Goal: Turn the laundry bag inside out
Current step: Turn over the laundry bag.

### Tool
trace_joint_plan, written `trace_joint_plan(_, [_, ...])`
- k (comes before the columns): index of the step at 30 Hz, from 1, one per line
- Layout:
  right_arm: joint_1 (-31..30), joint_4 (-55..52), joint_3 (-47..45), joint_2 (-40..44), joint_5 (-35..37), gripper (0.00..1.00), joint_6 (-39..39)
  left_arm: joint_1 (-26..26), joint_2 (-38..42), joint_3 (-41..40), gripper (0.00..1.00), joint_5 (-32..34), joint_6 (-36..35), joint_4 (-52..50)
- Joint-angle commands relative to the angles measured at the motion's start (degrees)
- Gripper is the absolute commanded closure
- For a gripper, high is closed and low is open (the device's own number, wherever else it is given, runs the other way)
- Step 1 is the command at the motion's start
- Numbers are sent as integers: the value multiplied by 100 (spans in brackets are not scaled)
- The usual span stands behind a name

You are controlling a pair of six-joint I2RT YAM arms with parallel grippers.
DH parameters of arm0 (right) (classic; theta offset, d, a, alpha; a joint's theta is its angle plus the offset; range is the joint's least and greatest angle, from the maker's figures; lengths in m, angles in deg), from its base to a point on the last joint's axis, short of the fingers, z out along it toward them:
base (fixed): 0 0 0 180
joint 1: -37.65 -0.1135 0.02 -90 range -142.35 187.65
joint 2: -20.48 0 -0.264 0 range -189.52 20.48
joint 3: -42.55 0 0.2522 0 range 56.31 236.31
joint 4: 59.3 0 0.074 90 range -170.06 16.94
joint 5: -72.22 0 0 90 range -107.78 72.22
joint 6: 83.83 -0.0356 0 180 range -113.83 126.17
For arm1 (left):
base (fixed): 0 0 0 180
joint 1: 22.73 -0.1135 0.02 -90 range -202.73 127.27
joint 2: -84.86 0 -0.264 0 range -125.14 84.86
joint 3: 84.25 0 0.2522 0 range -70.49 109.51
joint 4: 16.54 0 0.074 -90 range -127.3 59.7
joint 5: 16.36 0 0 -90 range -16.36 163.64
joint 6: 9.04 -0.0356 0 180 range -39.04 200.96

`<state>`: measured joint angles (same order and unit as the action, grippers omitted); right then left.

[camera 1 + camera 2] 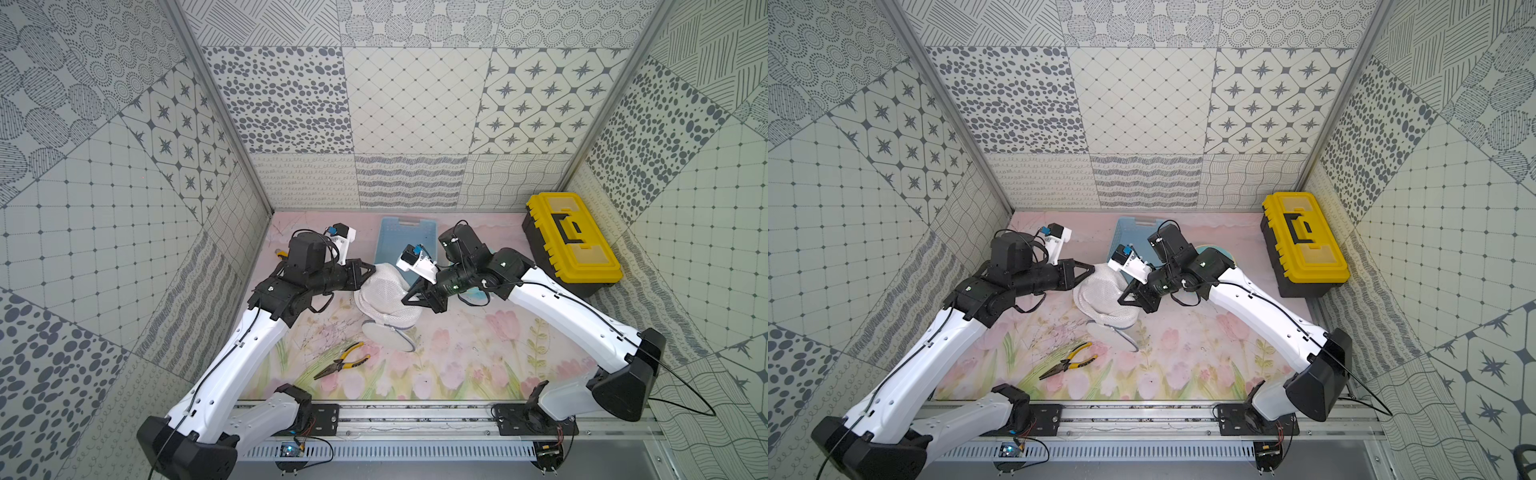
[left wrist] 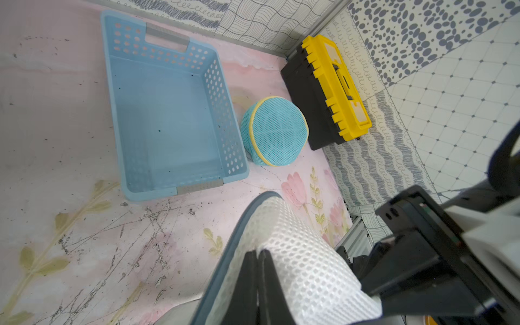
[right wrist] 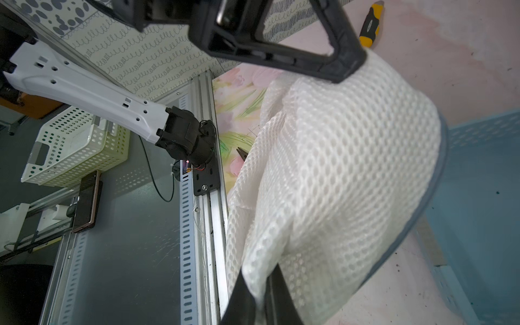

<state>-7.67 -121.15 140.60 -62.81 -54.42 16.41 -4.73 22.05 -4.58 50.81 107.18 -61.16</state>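
The laundry bag (image 1: 384,293) (image 1: 1100,299) is white mesh with a grey-blue rim. It hangs bunched between my two grippers above the middle of the table, and a round flap of it (image 1: 388,337) hangs above the mat. My left gripper (image 1: 374,269) (image 2: 257,251) is shut on the mesh close to the rim. My right gripper (image 1: 405,300) (image 3: 268,271) is shut on a fold of mesh on the opposite side. In the right wrist view the left gripper (image 3: 347,71) pinches the bag's far edge.
A blue basket (image 1: 405,239) stands just behind the bag. A teal mesh bag (image 2: 274,130) lies beside it, near a yellow and black toolbox (image 1: 573,245). Pliers (image 1: 343,360) lie on the floral mat in front. A yellow-handled screwdriver (image 3: 371,22) lies at the far left.
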Motion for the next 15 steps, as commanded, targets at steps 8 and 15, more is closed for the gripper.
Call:
trace_joint_plan(8, [965,2556,-1221,1790,-708,100,-1631,-951,-763,-318,100,-94,322,217])
trace_joint_plan(15, [1026,2367,-1062,1362,-580,100,-1694,-965,-414,-523,100,-445,381,361])
